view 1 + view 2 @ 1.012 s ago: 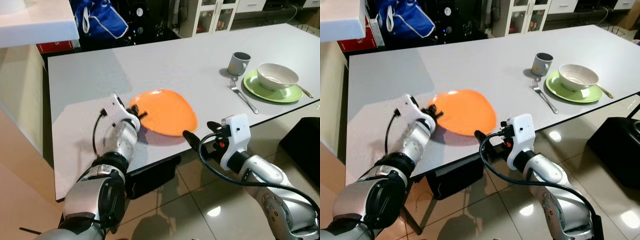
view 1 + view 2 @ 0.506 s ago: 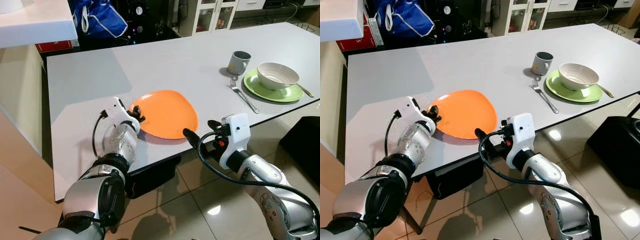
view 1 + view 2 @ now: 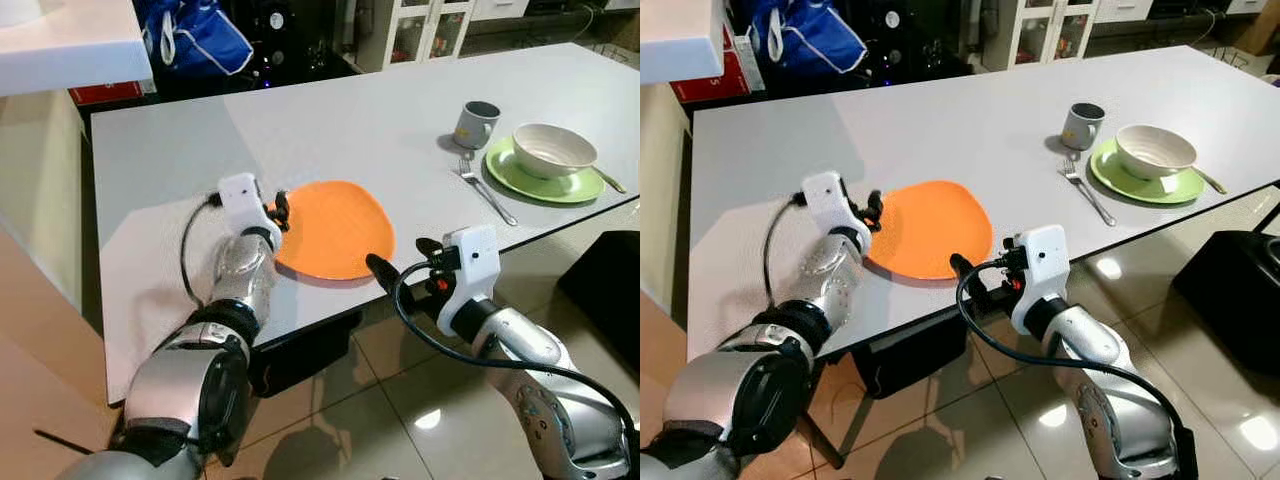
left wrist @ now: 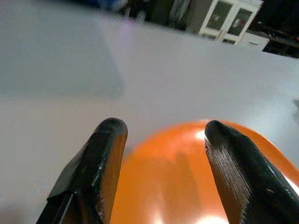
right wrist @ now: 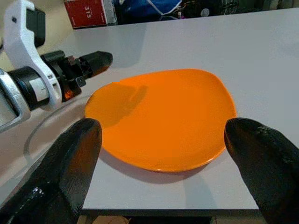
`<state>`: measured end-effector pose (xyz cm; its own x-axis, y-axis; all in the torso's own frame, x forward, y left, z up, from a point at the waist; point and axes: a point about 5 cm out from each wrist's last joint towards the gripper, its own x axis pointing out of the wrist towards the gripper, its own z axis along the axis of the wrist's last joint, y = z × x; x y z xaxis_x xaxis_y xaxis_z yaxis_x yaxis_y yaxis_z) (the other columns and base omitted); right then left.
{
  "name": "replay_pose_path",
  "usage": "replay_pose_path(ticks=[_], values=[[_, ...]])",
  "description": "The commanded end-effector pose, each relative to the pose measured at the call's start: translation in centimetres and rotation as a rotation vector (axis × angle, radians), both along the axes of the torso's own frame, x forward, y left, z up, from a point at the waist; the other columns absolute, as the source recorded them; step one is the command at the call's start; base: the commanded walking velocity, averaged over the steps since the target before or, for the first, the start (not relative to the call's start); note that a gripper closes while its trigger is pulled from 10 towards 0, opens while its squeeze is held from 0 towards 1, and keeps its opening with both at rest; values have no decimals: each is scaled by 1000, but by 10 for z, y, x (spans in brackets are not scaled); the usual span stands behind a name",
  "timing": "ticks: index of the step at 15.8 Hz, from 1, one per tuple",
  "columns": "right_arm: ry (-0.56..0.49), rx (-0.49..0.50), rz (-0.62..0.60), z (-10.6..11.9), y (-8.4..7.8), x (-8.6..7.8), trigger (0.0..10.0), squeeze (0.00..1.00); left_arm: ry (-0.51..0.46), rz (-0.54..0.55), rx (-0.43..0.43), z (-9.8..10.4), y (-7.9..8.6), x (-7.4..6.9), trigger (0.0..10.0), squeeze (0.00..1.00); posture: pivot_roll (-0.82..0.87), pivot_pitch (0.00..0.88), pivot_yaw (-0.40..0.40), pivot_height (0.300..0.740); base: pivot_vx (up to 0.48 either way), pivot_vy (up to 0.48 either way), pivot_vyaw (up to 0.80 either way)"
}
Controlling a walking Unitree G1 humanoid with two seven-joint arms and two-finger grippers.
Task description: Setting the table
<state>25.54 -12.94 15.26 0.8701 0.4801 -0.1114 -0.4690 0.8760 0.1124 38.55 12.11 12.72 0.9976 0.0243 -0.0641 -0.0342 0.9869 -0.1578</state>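
We see a large grey table (image 3: 330, 120) filling most of the head views. On it, near the front edge, lies the orange plate (image 3: 333, 227), flat on the surface. Further to the right sits a green plate (image 3: 505, 170) carrying a white bowl (image 3: 554, 150). A fork (image 3: 487, 190) lies just beside the green plate on its left, and a grey mug (image 3: 476, 124) stands just behind the fork. A utensil (image 3: 609, 181) lies at the green plate's right rim; we cannot tell which kind.

Our left gripper (image 3: 281, 209) is at the orange plate's left edge. In the left wrist view its two fingers (image 4: 100, 158) stand well apart, with the plate's rim between them; we cannot tell whether they touch it. Our right gripper (image 3: 378, 269) hovers at the table's front edge, just before the orange plate. In the right wrist view its fingers (image 5: 70, 163) are spread wide and grasp nothing.
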Motion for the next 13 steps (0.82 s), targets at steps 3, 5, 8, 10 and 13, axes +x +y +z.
replay_pose_path(ticks=[3,5,8,10,13], values=[[-70,18,-63,14,-2,5,10000,0,-123,-136,66,25,2,6,10000,0,-60,0,37,740,0,0,0],[-113,23,-99,17,-1,7,10000,0,-250,-208,170,36,15,-9,10000,0,-23,0,26,740,0,0,0],[-134,38,-130,19,3,13,10000,0,-361,-233,293,45,35,-58,10000,0,20,0,-6,740,0,0,0],[-143,55,-139,22,2,15,10000,0,-363,-259,343,50,36,-79,10000,0,29,0,-11,740,0,0,0],[-131,57,-109,20,3,12,10000,0,-344,-270,379,56,39,-114,10000,0,27,0,-4,740,0,0,0]])
